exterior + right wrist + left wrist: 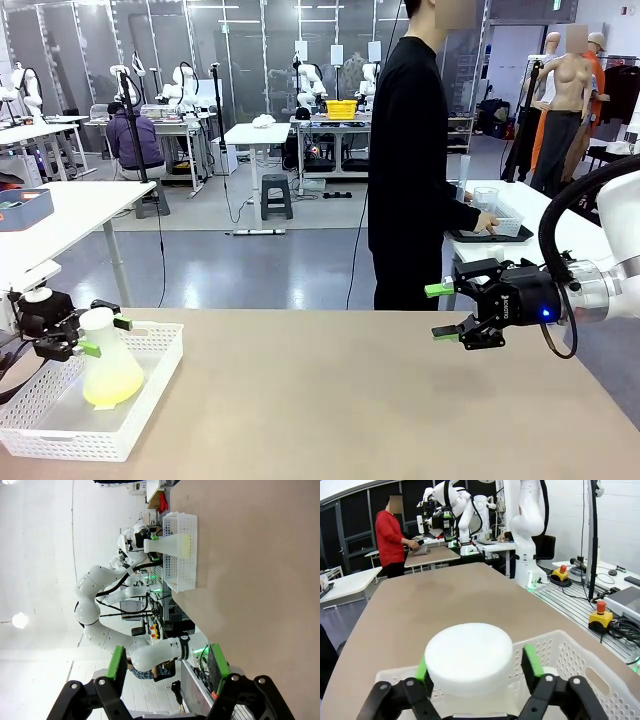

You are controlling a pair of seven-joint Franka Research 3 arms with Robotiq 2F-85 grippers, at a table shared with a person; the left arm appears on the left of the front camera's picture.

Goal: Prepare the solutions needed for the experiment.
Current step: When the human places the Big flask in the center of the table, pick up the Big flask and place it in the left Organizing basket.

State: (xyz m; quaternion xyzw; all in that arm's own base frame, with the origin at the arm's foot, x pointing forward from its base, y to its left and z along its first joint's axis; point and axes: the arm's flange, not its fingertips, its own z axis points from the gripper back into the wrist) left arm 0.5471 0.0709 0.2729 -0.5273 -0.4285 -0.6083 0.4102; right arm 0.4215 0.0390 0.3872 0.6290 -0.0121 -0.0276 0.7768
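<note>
A clear conical flask point(103, 345) with a white cap point(468, 655) stands upright in a white mesh basket point(70, 435) at the table's near left. A shallow layer of pale yellow-green solution point(111, 386) lies in its bottom. My left gripper point(106, 336) straddles the flask's neck with its jaws open; the green pads point(533, 661) stand beside the cap with a small gap on one side. My right gripper point(446, 312) hovers open and empty above the table at the right. The right wrist view shows the basket point(181, 575), the flask point(167, 545) and the solution point(186, 544) far off.
A person in black stands across the table, one hand point(487, 222) at a dark tray point(470, 237) with a clear beaker point(485, 197) on a side table at the right. Bare tabletop point(320, 400) stretches between the basket and my right gripper.
</note>
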